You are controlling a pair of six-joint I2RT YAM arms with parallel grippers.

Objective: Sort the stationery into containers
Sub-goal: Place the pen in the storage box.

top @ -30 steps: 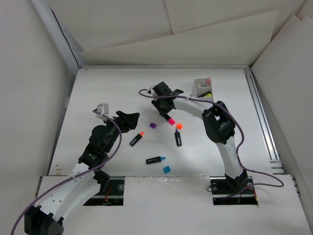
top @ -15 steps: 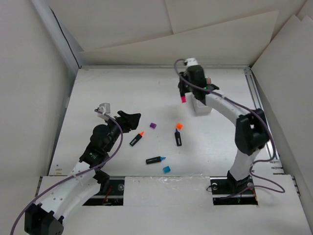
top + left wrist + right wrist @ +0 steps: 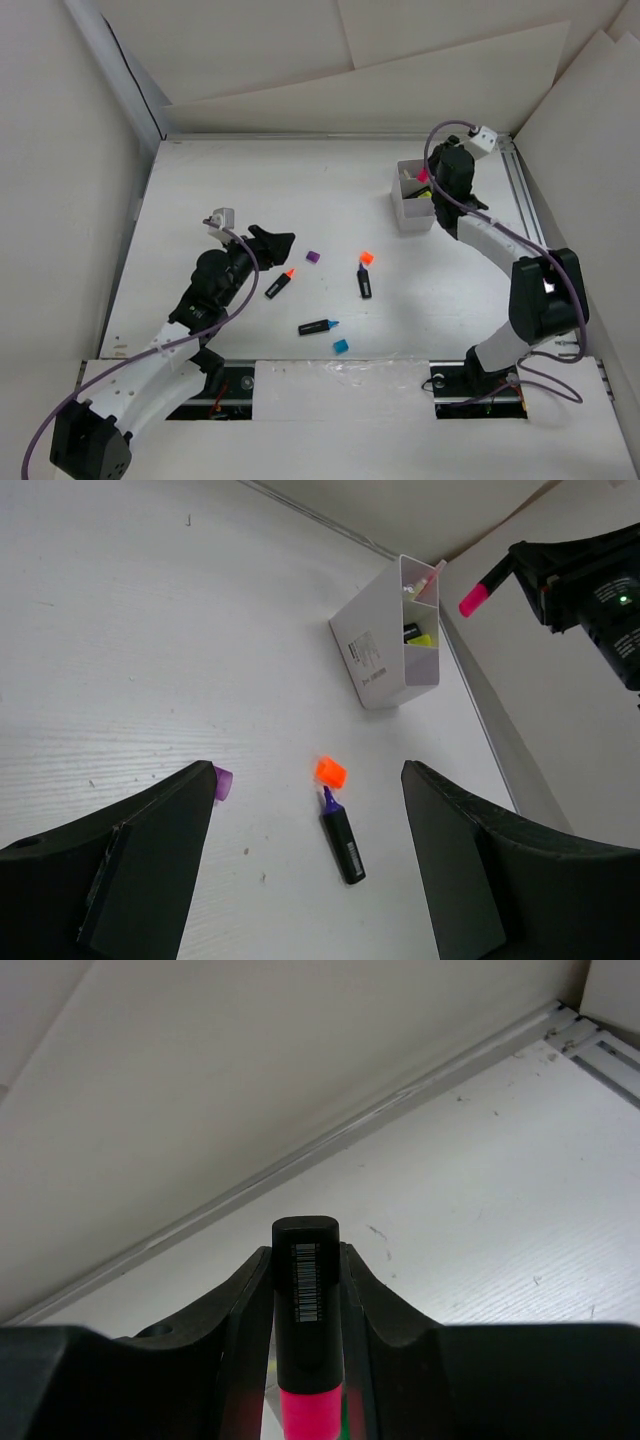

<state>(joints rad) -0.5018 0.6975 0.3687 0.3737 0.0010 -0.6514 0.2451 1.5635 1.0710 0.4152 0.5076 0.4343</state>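
Note:
A small white box (image 3: pixel 408 213) (image 3: pixel 385 655) stands at the back right, with a yellow highlighter (image 3: pixel 421 640) in one of its compartments. My right gripper (image 3: pixel 432 180) (image 3: pixel 305 1260) hangs over its right side, shut on a black highlighter with a pink cap (image 3: pixel 422 176) (image 3: pixel 478 588) (image 3: pixel 306 1300). My left gripper (image 3: pixel 280 245) (image 3: pixel 308 770) is open and empty, above the table at mid-left. On the table lie an uncapped orange-tipped highlighter (image 3: pixel 279 285), an uncapped purple-tipped highlighter (image 3: pixel 364 281) (image 3: pixel 341 835) beside a loose orange cap (image 3: pixel 366 257) (image 3: pixel 330 771), a blue highlighter (image 3: pixel 317 326), a blue cap (image 3: pixel 341 346) and a purple cap (image 3: pixel 313 256) (image 3: pixel 223 782).
White boards wall the table at the back and on both sides. A metal rail (image 3: pixel 535 240) runs along the right edge, close behind the right arm.
The right arm has swung from the middle of the table to the box at the back right, carrying the pink highlighter. The left gripper has shifted slightly and stays open.

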